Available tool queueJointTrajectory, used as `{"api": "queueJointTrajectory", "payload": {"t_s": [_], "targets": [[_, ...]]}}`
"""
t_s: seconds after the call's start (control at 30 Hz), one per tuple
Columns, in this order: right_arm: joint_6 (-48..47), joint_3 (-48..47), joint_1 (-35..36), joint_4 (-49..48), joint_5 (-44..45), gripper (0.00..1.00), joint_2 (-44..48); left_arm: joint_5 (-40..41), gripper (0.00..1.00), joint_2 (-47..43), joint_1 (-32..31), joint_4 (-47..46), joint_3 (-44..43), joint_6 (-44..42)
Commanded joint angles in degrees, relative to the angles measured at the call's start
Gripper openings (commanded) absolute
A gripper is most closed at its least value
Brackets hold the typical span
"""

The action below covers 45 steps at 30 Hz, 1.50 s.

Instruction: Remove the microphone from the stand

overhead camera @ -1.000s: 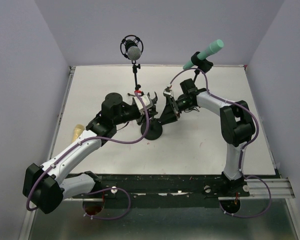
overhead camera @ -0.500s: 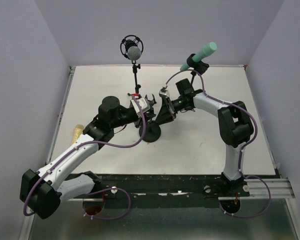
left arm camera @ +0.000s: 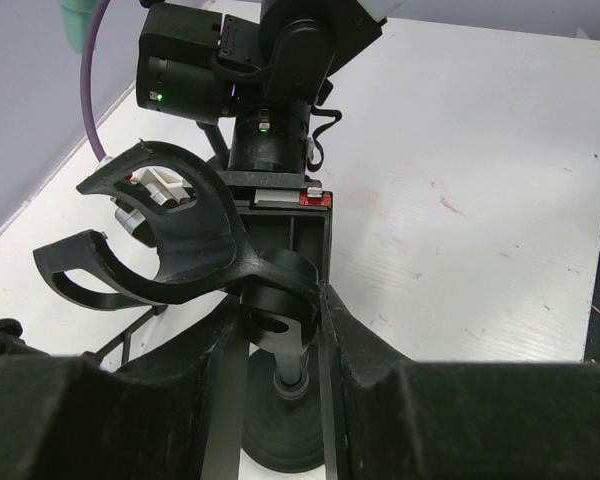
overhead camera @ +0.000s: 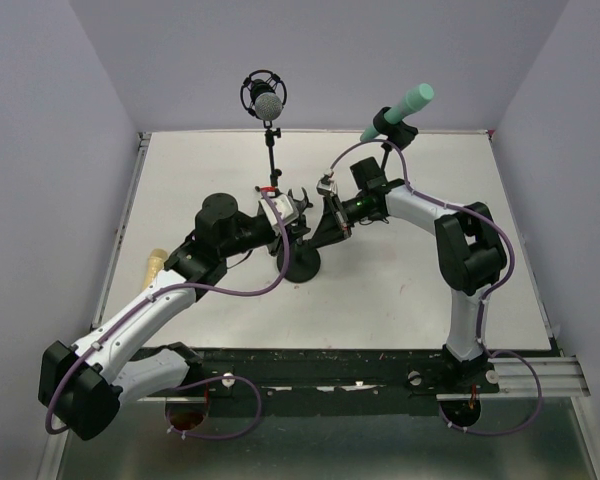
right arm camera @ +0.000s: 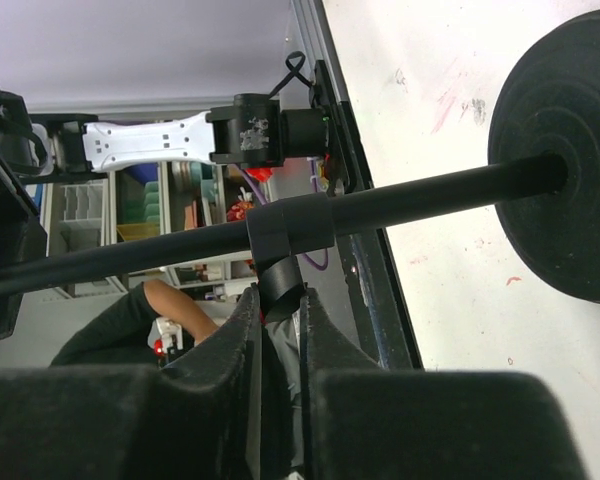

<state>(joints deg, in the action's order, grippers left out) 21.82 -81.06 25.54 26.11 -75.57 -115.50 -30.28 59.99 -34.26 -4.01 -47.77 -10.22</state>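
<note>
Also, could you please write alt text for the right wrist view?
The right end effector pinches the tab of a black band wrapped round a black stand pole, which runs to its round base on the white table.

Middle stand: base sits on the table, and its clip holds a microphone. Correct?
Not quite. The base does sit on the table, but the clip is empty: no microphone sits in it. The left wrist view shows this plainly.
</note>
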Motion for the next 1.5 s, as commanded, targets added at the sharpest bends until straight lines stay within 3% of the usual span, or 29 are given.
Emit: {"api": "queueJointTrajectory", "payload": {"t_s": [0.0, 0.13, 0.5, 0.77, 0.93, 1.03, 1.13, 1.23, 1.3, 1.37, 1.4, 1.47], "targets": [[-1.3, -1.5, 0.9, 1.6, -0.6, 0.11, 0.0, 1.2, 0.0, -2.2, -0.2, -2.6, -1.4, 2.3], [-4.1, -2.4, 2.1, 4.0, 0.7, 0.01, 0.4, 1.6, 0.0, -2.9, -0.2, -1.6, -1.8, 4.1], [-17.0, -8.1, 5.1, 11.6, 6.2, 0.01, 2.0, 3.5, 0.0, -7.3, 2.4, 2.8, 1.4, 6.3], [-27.1, -12.0, 7.2, 12.7, 11.5, 0.01, 3.3, 2.8, 0.0, -8.0, 8.9, 0.7, 4.3, 14.6], [-35.9, -3.9, 10.1, -2.4, 19.2, 0.01, 12.3, -0.6, 0.0, -8.8, 10.9, -0.2, 6.2, 15.8], [-50.0, 3.4, 13.5, -9.6, 24.3, 0.01, 18.7, -2.5, 0.0, -9.3, 11.5, -0.1, 6.9, 16.1], [-65.0, 14.7, 16.5, -23.0, 29.1, 0.01, 26.3, -4.2, 0.0, -9.1, 12.1, 0.8, 6.6, 16.4], [-87.1, 32.3, 19.2, -45.5, 33.8, 0.01, 32.4, -6.2, 0.0, -8.6, 12.5, 1.4, 6.2, 16.4], [-97.4, 43.4, 19.4, -69.9, 33.0, 0.01, 31.8, -7.3, 0.0, -8.4, 12.6, 1.5, 6.1, 16.4], [-98.9, 48.2, 19.5, -94.3, 33.3, 0.01, 26.2, -7.8, 0.0, -8.2, 12.6, 1.4, 6.3, 16.4], [-98.0, 49.1, 19.5, -100.3, 33.7, 0.01, 24.4, -7.8, 0.0, -8.3, 12.6, 1.5, 6.4, 16.4], [-96.7, 49.9, 19.5, -104.9, 35.0, 0.16, 23.3, -7.9, 0.0, -8.4, 12.6, 1.7, 6.5, 16.2]]}}
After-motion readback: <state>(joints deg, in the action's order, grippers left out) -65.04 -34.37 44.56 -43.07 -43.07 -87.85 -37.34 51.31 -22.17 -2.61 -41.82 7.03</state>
